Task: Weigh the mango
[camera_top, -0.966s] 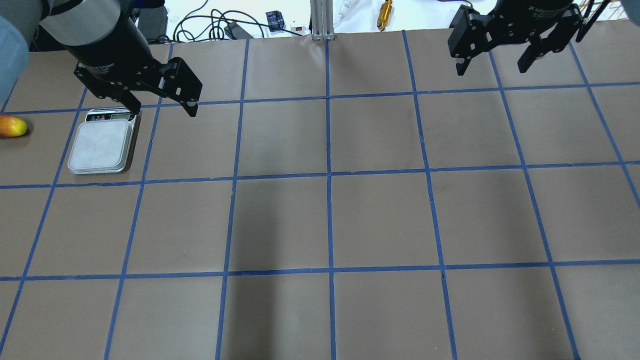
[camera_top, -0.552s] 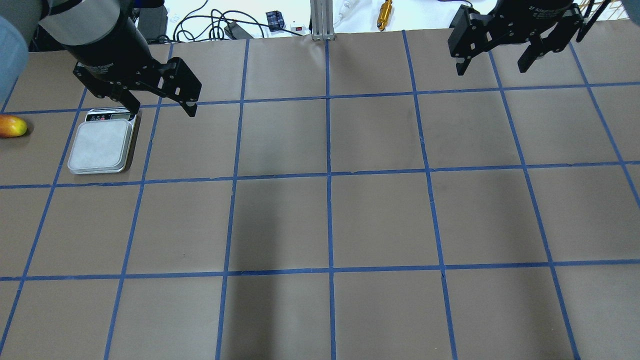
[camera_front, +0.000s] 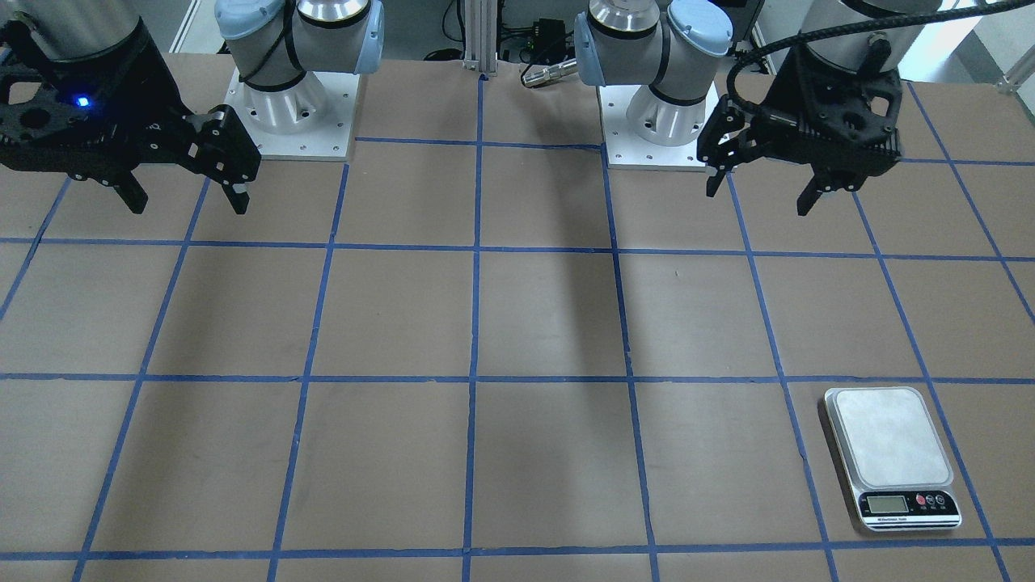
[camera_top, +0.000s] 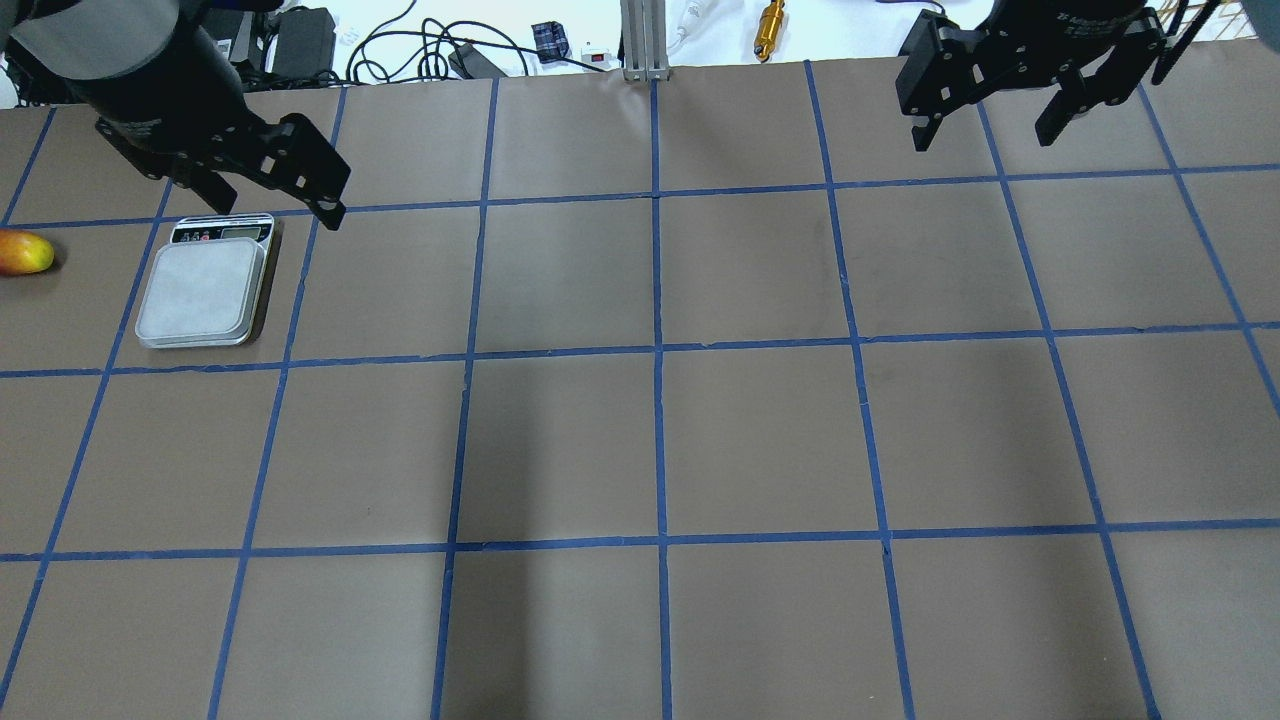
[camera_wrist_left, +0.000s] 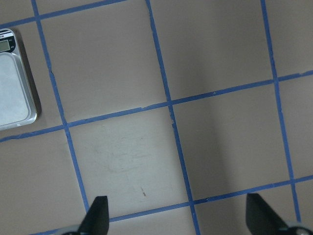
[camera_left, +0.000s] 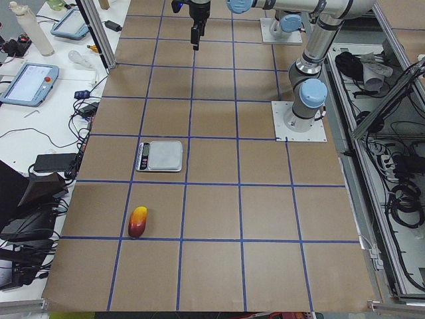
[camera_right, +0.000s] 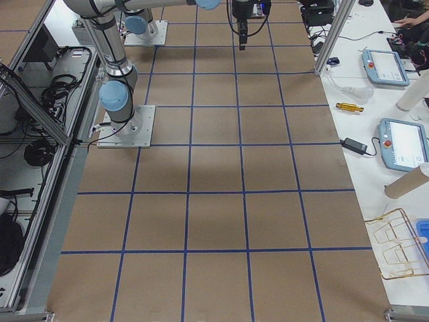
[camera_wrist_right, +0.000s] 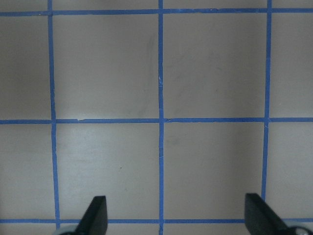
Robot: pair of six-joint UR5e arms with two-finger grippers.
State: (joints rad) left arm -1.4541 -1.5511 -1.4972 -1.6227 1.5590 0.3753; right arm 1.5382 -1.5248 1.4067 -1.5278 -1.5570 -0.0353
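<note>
The mango [camera_top: 22,252], yellow shading to red-orange, lies on the brown table at the far left edge of the overhead view, left of the scale. It also shows in the exterior left view [camera_left: 138,221]. The silver scale [camera_top: 205,290] with its empty platform also shows in the front view [camera_front: 893,453] and at the left edge of the left wrist view [camera_wrist_left: 12,83]. My left gripper [camera_top: 268,205] is open and empty, held high near the scale's display end [camera_front: 758,200]. My right gripper [camera_top: 982,140] is open and empty, high at the far right [camera_front: 188,206].
The table is brown paper with a grid of blue tape lines [camera_top: 657,350]. Cables, a brass part [camera_top: 770,25] and an aluminium post [camera_top: 640,40] lie beyond the table's far edge. The two arm bases [camera_front: 291,105] stand on the robot's side.
My left gripper has moved left and toward the table's far edge in the overhead view. The right arm, mango and scale have not moved.
</note>
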